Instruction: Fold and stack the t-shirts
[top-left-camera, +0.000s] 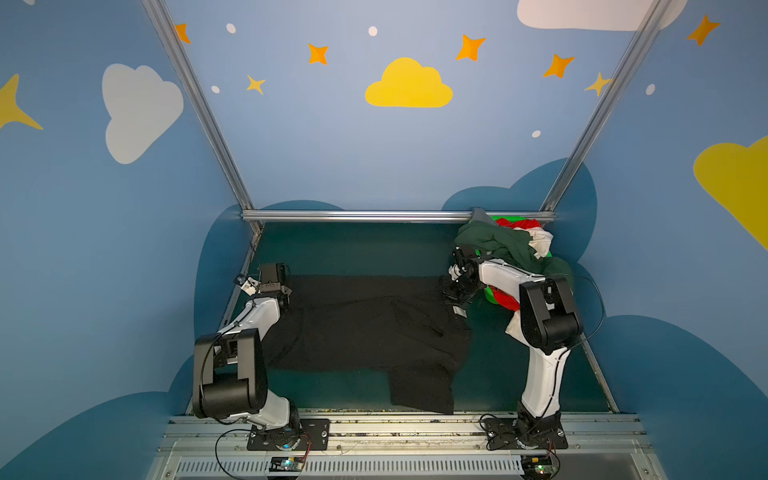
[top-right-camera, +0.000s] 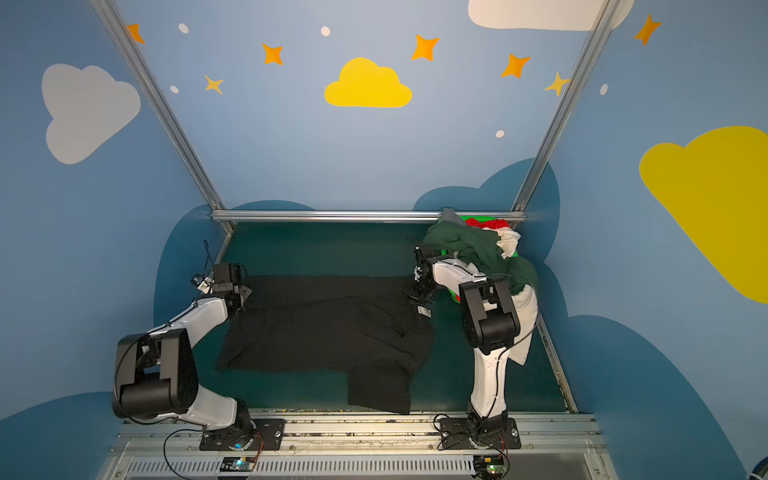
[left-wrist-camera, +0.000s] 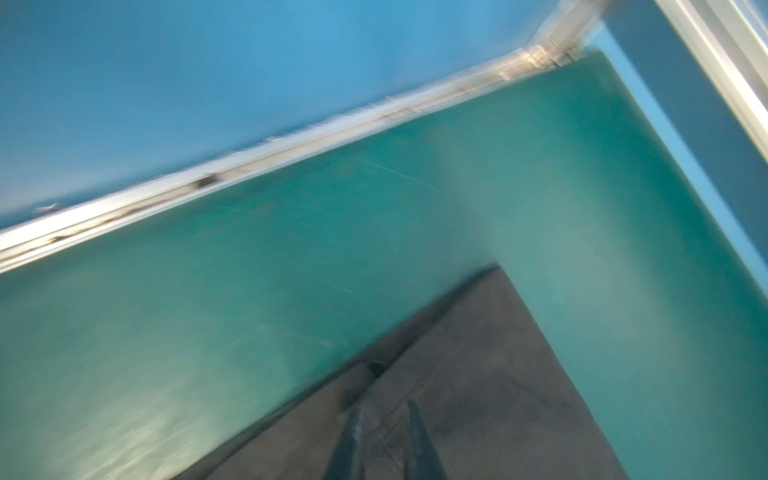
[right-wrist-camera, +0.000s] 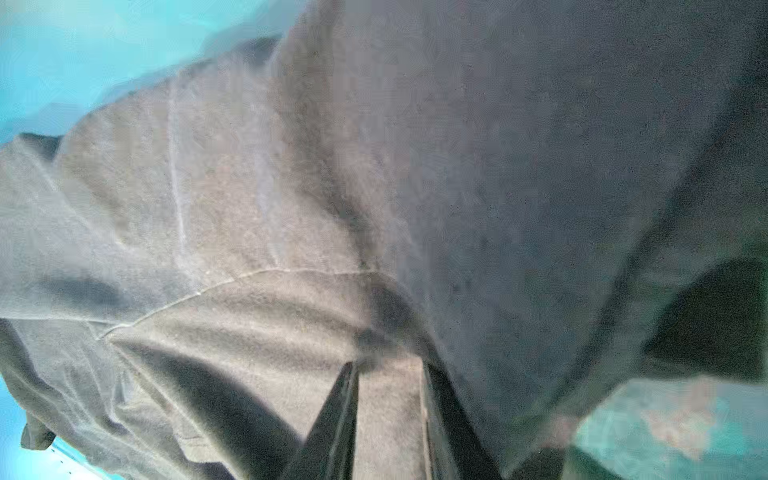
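Left wrist and right wrist views show my left gripper (left-wrist-camera: 383, 409) and right gripper (right-wrist-camera: 390, 368) narrowly parted, clamping nothing visible, one at each far corner of the black t-shirt (top-left-camera: 365, 324), which lies spread on the table (top-left-camera: 353, 249), judged squared there ready for folding.

We get some smear in the left wrist view; beside the right end effector (top-left-camera: 454, 296), the dark green t-shirt (top-left-camera: 498, 245) buries most of the basket (top-left-camera: 490, 296).
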